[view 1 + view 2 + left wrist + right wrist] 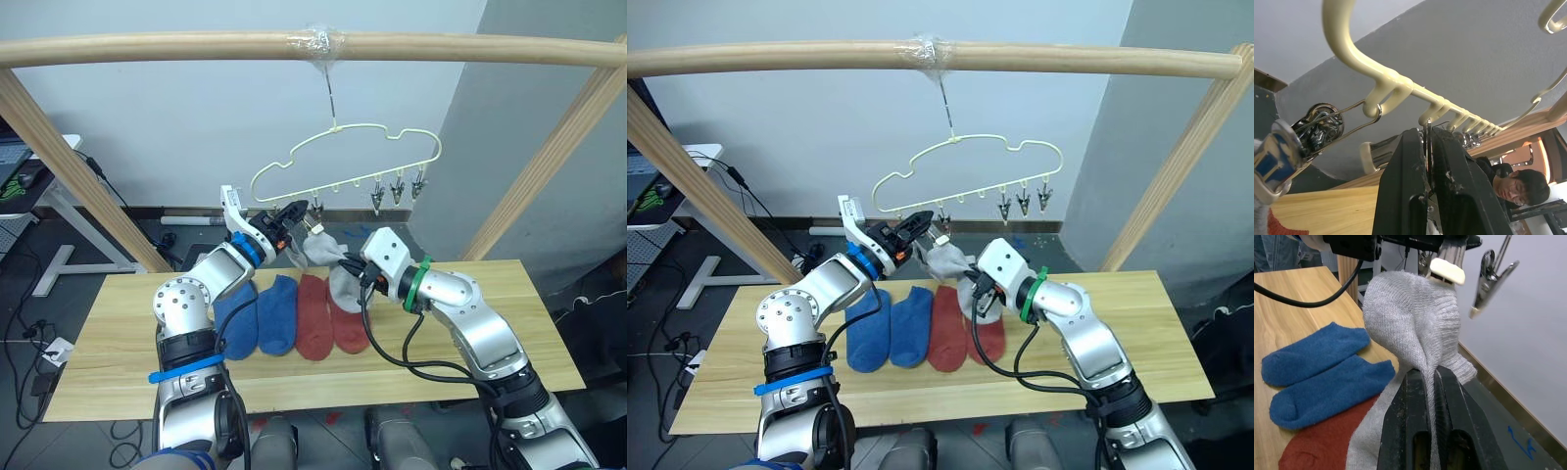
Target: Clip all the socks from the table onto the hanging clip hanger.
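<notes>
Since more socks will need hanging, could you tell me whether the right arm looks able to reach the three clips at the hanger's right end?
Probably not yet: the right gripper is shut on a grey sock, though those clips hang unobstructed.

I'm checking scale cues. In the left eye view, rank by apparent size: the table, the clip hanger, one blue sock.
1. Table.
2. Clip hanger.
3. Blue sock.
The differences are clear despite differing depth.

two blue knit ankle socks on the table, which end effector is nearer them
Left. The left end effector is raised above the blue socks at the hanger clips; the right end effector holds a grey sock beyond the red pair.
</notes>
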Robot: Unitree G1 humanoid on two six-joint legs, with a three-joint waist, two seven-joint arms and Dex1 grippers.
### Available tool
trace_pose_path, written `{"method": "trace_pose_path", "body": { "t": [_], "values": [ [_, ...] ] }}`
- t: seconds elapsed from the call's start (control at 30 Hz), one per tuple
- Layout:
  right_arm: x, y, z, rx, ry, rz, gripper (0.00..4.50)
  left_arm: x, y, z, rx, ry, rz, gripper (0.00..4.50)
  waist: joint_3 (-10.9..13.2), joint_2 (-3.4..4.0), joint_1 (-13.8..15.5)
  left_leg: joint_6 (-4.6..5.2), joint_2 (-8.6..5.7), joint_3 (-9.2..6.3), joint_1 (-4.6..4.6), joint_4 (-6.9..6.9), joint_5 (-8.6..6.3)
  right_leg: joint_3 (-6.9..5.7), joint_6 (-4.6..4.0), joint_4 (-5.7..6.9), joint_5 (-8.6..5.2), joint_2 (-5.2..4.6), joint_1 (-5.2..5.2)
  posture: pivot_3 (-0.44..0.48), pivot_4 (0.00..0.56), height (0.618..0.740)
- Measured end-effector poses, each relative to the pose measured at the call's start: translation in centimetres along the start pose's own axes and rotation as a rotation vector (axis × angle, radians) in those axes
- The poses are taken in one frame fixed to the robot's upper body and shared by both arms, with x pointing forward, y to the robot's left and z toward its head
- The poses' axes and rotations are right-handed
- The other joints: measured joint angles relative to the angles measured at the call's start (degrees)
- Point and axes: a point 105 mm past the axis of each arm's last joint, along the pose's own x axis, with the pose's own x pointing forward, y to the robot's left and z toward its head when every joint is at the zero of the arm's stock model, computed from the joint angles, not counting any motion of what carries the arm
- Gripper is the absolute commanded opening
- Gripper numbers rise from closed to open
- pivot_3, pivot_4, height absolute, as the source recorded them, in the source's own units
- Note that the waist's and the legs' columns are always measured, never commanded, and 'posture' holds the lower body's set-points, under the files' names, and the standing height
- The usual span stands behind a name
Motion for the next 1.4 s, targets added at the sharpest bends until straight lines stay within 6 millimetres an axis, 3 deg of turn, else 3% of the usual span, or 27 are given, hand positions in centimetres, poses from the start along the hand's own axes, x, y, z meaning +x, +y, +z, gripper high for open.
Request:
{"method": "trace_pose_path", "body": {
  "t": [0.63, 0.93, 1.13, 1.33, 1.4],
  "values": [
    [0.6, -0.4, 1.2, 0.039, -0.041, -0.027, 0.03, -0.1, -0.5, -0.1, -0.013, 0.015, -0.032, 0.0, 0.0, 0.0, 0.0, 0.0, 0.0, 0.0, -0.05, -0.02, 0.0, 0.0, -0.01, -0.02, -0.01, 0.0, -0.06, -0.002, 0.161, 0.74],
    [0.7, -0.4, 1.1, 0.046, -0.036, -0.026, 0.0, -0.4, -0.7, -0.1, -0.004, 0.002, -0.049, 2.67, 0.0, 0.0, 0.0, -0.01, 0.0, 0.0, -0.07, -0.03, -0.01, 0.0, -0.03, -0.02, -0.02, 0.0, -0.09, 0.001, 0.165, 0.74],
    [1.4, 0.0, 1.2, 0.085, -0.05, -0.017, 0.0, -1.6, -0.8, 0.1, 0.003, 0.017, -0.056, 4.47, 0.0, 0.01, -0.1, -0.01, 0.01, 0.0, -0.08, -0.07, -0.01, 0.0, -0.04, 0.0, -0.02, 0.0, -0.13, 0.003, 0.169, 0.74],
    [2.6, 0.6, 0.4, 0.18, -0.043, 0.005, 0.0, -5.9, 1.5, -0.2, -0.002, 0.057, 0.049, 4.47, 0.0, 0.01, -0.1, -0.02, 0.04, -0.02, -0.1, -0.15, -0.02, -0.01, -0.12, 0.02, -0.07, 0.01, -0.22, 0.032, 0.171, 0.74],
    [3.1, 0.9, 0.3, 0.224, -0.04, 0.016, 0.0, -7.1, 1.4, -0.2, -0.003, 0.073, 0.055, 4.47, 0.1, -0.05, 0.2, -0.02, 0.04, -0.04, -0.13, -0.14, -0.02, -0.03, -0.13, 0.02, -0.08, 0.0, -0.23, 0.041, 0.172, 0.74]
  ]
}}
